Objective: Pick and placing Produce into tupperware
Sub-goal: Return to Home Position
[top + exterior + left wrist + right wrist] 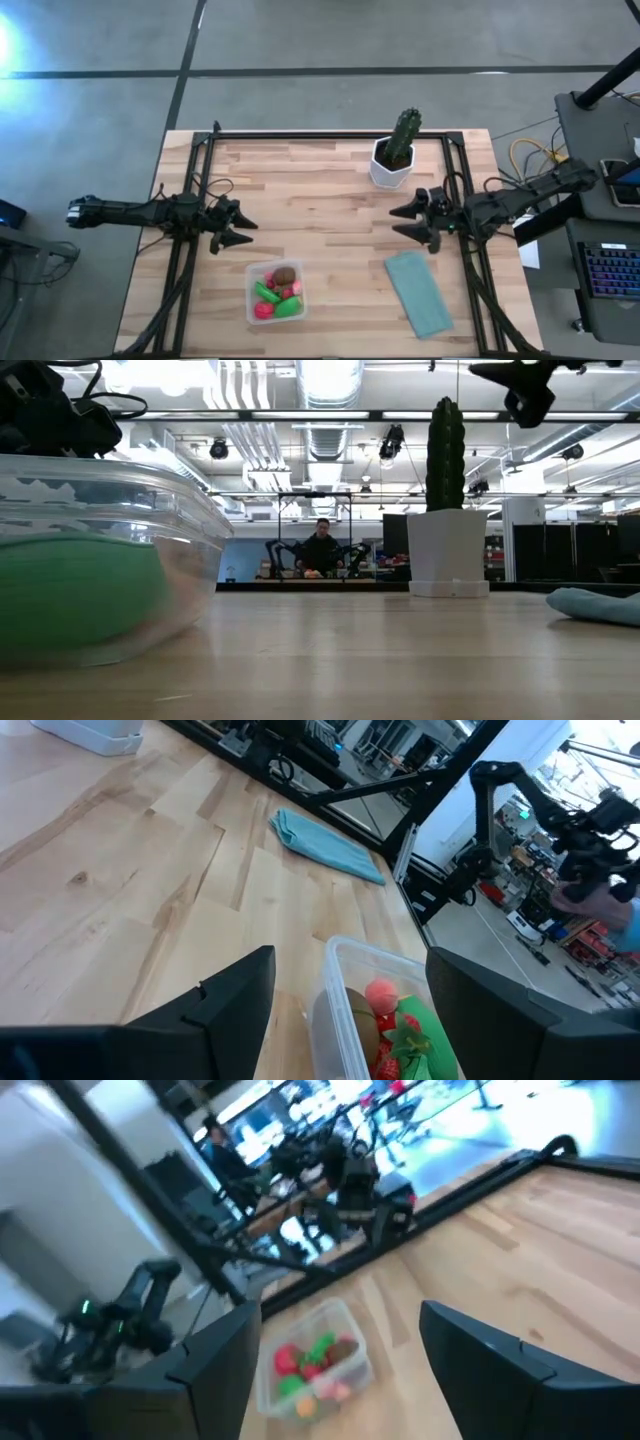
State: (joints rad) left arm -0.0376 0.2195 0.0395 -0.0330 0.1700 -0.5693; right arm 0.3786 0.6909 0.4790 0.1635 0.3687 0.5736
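The left tool [240, 230] hangs over the left side of the counter [320, 195], pointing inward toward the middle. Its two fingers are spread wide and hold nothing. The right tool [397, 222] faces it from the other side. It is also spread wide and empty, and the two are well apart.

The clear container [250, 292] stands on the counter near the left tool, a little past its fingertips and off toward the counter's front edge. In the left wrist view it shows between that tool's two fingers [235, 1000]. The produce [277, 297] lies inside the container: a brown round piece [285, 275] at the far side, with red, pink and green bits packed below it. The right tool is farther from the container, which sits across the counter ahead of it.

A cactus [405, 132] in a white pot [388, 172] stands upright near the right tool, on its far side and about level with its fingertips. A teal cloth [418, 292] lies flat near the same tool, on the side toward the front edge. In the low view, a person [322, 550] sits far behind the counter.
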